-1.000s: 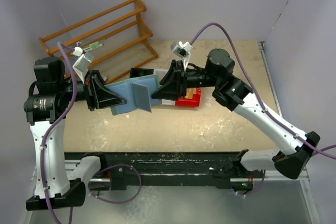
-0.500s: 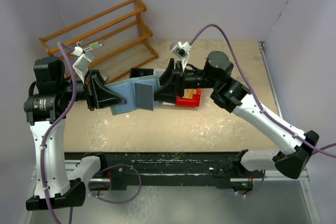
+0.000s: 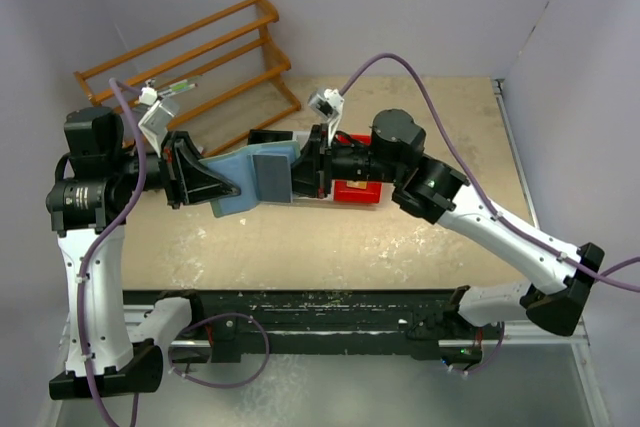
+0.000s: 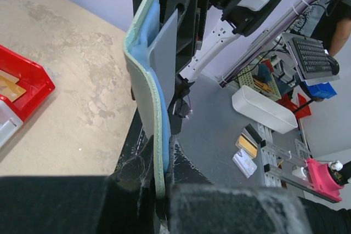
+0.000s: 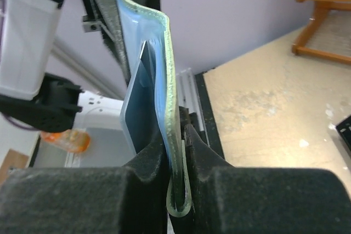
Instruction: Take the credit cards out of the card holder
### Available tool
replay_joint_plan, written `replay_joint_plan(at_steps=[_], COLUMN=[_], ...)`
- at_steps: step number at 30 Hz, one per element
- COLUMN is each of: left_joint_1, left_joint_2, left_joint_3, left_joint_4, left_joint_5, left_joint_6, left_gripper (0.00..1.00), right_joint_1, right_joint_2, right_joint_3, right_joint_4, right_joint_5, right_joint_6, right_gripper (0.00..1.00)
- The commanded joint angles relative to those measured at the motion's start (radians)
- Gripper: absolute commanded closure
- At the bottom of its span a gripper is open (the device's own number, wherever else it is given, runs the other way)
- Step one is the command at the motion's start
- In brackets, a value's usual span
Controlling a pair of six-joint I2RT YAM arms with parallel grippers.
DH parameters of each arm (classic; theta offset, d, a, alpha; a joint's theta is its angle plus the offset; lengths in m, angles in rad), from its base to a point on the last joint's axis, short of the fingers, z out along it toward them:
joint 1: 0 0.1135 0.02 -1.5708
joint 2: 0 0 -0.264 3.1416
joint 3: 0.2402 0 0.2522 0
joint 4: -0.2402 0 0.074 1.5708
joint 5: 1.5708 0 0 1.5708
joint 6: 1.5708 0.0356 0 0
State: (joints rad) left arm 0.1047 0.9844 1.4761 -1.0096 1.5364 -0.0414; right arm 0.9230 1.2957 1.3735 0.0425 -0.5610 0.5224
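Starting from the near edge of the table (image 3: 400,247), the two arm bases are seen side by side. Both arms are bent inward and meet above the middle of the table, a little toward its left edge. The card holder (image 3: 232,175) is held there in the air, clear of the surface, opened and stretched between the two grippers. Its left end is clamped by the left gripper (image 3: 222,190), whose jaws are closed tightly on it. In the left wrist view the grey-green cover with its paler teal lining is seen pinched between the dark padded fingers (image 4: 82,201). Its right end is pinched by the right gripper (image 3: 298,175), and in the right wrist view the jaws are pressed together on the green edge. A grey card (image 3: 271,175) sticks out of the inner side of the holder, between the two grippers. Whether its lower end is also caught by the right jaws cannot be told. Just behind the right gripper, near the middle of the table, a red bin (image 3: 360,191) is placed. An orange-gold card (image 4: 10,87) lies inside it, and a white bin (image 4: 4,127) is just beside it. At the far left corner a wooden rack (image 3: 190,67) is seen.
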Motion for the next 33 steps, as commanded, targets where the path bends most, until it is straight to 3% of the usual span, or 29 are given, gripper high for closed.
replay_joint_plan(at_steps=[1, 5, 8, 12, 15, 21, 25, 33], left_joint_1=[0.004, 0.004, 0.004, 0.005, 0.005, 0.004, 0.003, 0.005], left_joint_2=[-0.001, -0.003, -0.003, 0.012, 0.004, -0.010, -0.006, -0.020], left_joint_3=[-0.003, -0.004, 0.002, 0.019, 0.004, -0.025, -0.026, -0.077], left_joint_4=[0.028, 0.015, -0.032, -0.121, -0.139, -0.129, -0.132, -0.051], left_joint_5=[0.056, 0.038, 0.002, -0.124, -0.182, -0.188, -0.186, -0.146], left_joint_6=[0.003, 0.018, 0.075, 0.203, 0.248, 0.263, 0.267, 0.171], left_gripper=[1.00, 0.94, 0.71, 0.53, 0.41, 0.39, 0.49, 0.48], right_joint_1=[0.058, 0.144, 0.198, 0.218, 0.223, 0.223, 0.223, 0.222], right_joint_2=[0.037, 0.065, 0.097, 0.125, 0.111, 0.083, 0.068, 0.023], right_joint_3=[0.113, 0.157, 0.266, 0.370, 0.379, 0.378, 0.362, 0.274], right_joint_4=[-0.108, -0.115, -0.268, -0.445, -0.487, -0.493, -0.464, -0.330], right_joint_5=[0.244, 0.333, 0.544, 0.748, 0.802, 0.801, 0.740, 0.458], right_joint_6=[-0.051, -0.079, -0.135, -0.188, -0.214, -0.223, -0.220, -0.153], right_gripper=[0.94, 1.00, 1.00, 1.00, 1.00, 1.00, 1.00, 1.00])
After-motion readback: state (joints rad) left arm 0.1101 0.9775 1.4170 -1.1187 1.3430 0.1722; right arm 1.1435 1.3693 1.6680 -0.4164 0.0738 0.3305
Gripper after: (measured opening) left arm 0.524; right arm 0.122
